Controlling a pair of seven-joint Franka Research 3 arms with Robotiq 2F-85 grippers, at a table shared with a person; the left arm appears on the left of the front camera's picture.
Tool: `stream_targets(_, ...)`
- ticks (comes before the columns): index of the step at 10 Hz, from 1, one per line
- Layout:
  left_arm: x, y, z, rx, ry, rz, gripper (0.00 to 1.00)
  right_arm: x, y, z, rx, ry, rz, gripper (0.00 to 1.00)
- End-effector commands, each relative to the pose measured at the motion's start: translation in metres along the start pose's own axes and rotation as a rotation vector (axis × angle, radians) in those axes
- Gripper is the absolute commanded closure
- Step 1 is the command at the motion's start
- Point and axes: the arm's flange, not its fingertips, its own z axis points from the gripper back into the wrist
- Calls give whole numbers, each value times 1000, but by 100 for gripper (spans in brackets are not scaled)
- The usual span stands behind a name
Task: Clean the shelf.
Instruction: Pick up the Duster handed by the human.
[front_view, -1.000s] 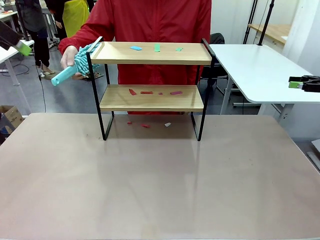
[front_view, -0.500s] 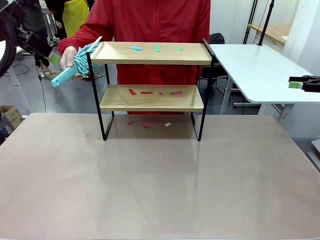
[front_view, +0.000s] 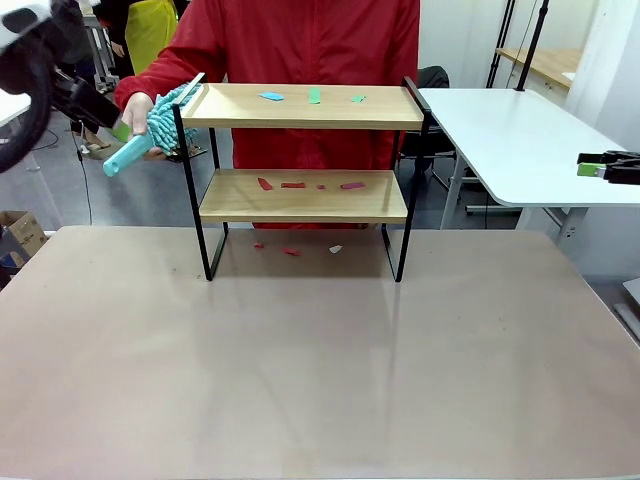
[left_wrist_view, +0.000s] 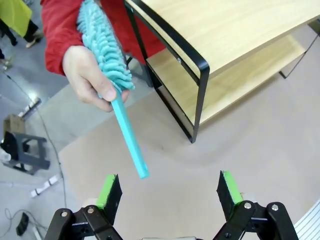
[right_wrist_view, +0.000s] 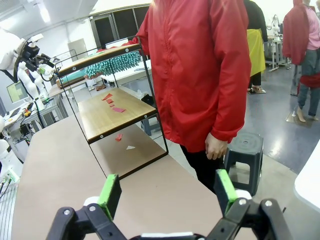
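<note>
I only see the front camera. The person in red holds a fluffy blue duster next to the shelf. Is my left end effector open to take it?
Observer: Yes. In the left wrist view, the left end effector is wide open, with nothing between its green pads.
Operator: Where does the handle point?
Observer: The duster has its bare handle end aimed down toward that gap, touching neither pad. The person's hand grips it where the fluff ends.
Operator: And my right one?
Observer: The right wrist view shows the right end effector open and empty too, looking at the shelf from its end.
</note>
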Motion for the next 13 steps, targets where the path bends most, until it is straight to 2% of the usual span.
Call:
stream_targets(1,10,-4,-26,62,62,67,0,2,1,-1,2,1,5,0)
stream_targets(5,12,-3,-72,155,115,166,0,2,1,-1,2,1,5,0)
stream_targets(10,12,18,-94,130,156,181,0,2,1,-1,2,1,5,0)
stream_targets(11,13,20,-94,128,162,172,58,2,1,-1,2,1,5,0)
stream_targets(12,13,18,-94,155,162,184,59,2,1,-1,2,1,5,0)
stream_targets(13,13,16,-94,144,169,183,100,2,1,-1,2,1,5,0)
